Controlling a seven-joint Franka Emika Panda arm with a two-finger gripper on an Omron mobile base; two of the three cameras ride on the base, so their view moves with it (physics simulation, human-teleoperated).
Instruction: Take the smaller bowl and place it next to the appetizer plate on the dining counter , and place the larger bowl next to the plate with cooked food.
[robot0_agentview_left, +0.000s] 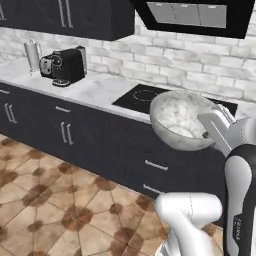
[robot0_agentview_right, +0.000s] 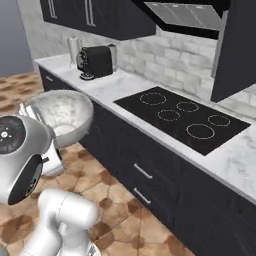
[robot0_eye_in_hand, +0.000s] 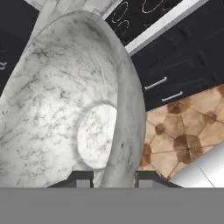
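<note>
Gripping larger bowl (robot0_eye_in_hand: 65, 109) rim between tool (robot0_eye_in_hand: 114, 180) fingers, bowl aloft.

My arm rises from my base, bends at the elbow and reaches forward at about bench height, wrist turned sideways. My end effector (robot0_eye_in_hand: 113, 177) is clamped on the rim of the larger bowl (robot0_agentview_left: 177, 117), one finger (robot0_eye_in_hand: 78, 178) inside the wall, the other outside. I hold the bowl tilted, in the air above the floor.
</note>
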